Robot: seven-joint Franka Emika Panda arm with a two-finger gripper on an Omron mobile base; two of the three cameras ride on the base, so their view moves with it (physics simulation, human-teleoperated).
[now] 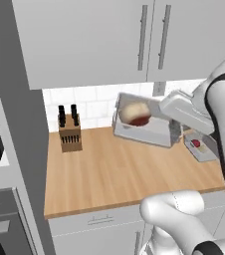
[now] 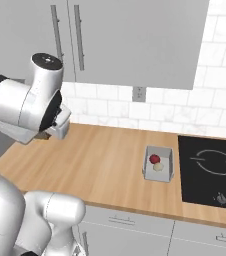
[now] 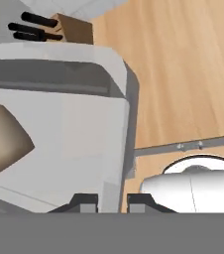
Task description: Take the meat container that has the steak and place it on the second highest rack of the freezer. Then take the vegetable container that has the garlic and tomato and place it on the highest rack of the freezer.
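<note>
Meat container [image 3: 59, 134] wall apparently pinched between gripper [image 3: 112, 201] jaws.

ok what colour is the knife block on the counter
Tan wood with black knife handles; the knife block shows best in the left base view.

**Lighting and picture quality: rendered kitchen, three views**

Illumination bright, even, diffuse; source not identifiable; wooden countertop [image 1: 124, 169] uniformly lit, without glare; no visible shadow under the upper cabinets [image 1: 109, 40] across the white tile wall [image 2: 215, 100]; no visible shadow beside the knife block [image 1: 70, 133]; black cooktop [image 2: 210, 170] matte, with no reflection; edges slightly soft and jagged, resolution low; hand view close, the meat container [image 3: 79, 134] large with soft grey shading; straight lines hold at the borders.
</note>
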